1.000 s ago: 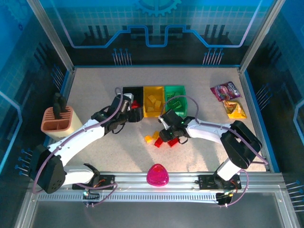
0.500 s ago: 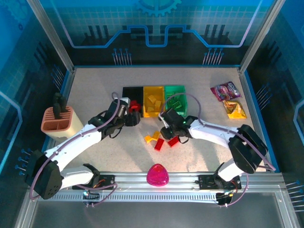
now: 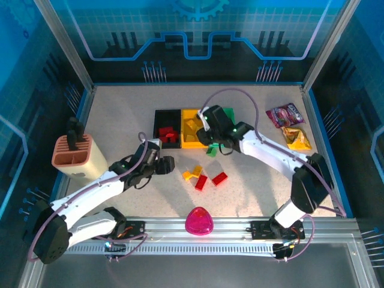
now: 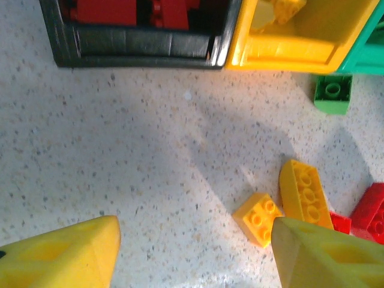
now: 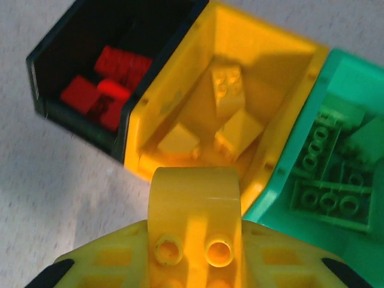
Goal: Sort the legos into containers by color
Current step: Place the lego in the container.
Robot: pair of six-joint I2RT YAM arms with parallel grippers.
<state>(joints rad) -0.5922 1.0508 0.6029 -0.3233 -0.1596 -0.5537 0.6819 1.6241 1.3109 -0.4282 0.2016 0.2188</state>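
In the top view, the right gripper (image 3: 213, 137) is seen over the near end of the yellow open-top plastic bin (image 3: 188, 143). This bin stands between the black plastic bin (image 3: 157, 129) and the green plastic bin (image 3: 230, 111). The left gripper (image 3: 163, 163) hangs over bare table, just left of the loose red and yellow studded bricks (image 3: 201, 177).

In the left wrist view, the left fingers (image 4: 60, 255) are spread wide with nothing between them. Two yellow bricks (image 4: 303, 192) lie ahead, and a green brick (image 4: 333, 94) lies just before the green bin.

In the right wrist view, the right gripper is closed on a small yellow studded brick (image 5: 192, 201), held above the yellow bin's near wall.

A misplaced drop is the risk judged here. If the brick is released over the rim and not over the middle, it could strike the wall. From there it could bounce back onto the table or into the green bin just beside. A large part of the brick appears to be gripped, so an early slip is unlikely.
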